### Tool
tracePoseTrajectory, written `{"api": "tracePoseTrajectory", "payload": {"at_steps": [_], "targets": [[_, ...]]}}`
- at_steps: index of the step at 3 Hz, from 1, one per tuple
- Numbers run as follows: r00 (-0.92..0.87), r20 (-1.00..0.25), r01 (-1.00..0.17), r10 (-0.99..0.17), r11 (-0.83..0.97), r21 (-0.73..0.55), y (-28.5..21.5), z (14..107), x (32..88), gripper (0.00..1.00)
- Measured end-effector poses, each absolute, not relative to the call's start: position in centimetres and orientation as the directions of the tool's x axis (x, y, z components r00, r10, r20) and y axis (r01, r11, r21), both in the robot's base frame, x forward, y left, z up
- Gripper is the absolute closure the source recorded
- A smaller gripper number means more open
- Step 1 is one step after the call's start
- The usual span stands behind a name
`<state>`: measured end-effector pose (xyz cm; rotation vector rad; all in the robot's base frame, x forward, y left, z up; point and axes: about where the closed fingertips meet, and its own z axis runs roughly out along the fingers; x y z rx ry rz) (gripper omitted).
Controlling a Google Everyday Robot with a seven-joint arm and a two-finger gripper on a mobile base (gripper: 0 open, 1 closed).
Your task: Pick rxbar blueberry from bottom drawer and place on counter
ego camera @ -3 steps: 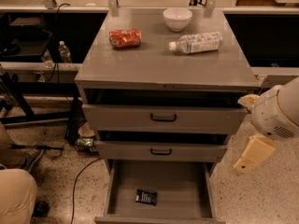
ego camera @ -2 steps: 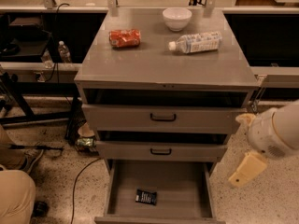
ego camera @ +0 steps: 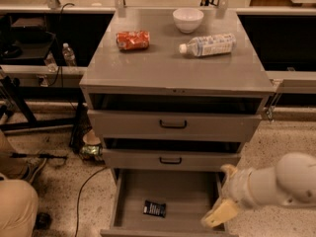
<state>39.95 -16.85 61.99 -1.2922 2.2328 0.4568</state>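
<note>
Camera view showed the rxbar blueberry (ego camera: 154, 208) lying flat in the bottom drawer (ego camera: 173, 189), near its front edge. Its long axis ran 9 to 3 o'clock, with bare floor all around. The tool (ego camera: 219, 212) hung at the bar's 3 o'clock, over the drawer's right front corner; it was spread wide. The table (ego camera: 168, 65) carried a bowl (ego camera: 188, 19), a bottle (ego camera: 207, 45) on its side and a crushed can (ego camera: 132, 40).
</note>
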Motion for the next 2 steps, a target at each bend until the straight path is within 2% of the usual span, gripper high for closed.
{"api": "tracePoseTrajectory", "payload": {"at_steps": [1, 2], "targets": [[-0.442, -0.649, -0.847, -0.619, 0.526, 0.075, -13.96, 54.82, 41.3, 0.0], [-0.442, -0.65, -0.849, -0.618, 0.522, 0.081, -13.8, 54.4, 41.36, 0.0]]}}
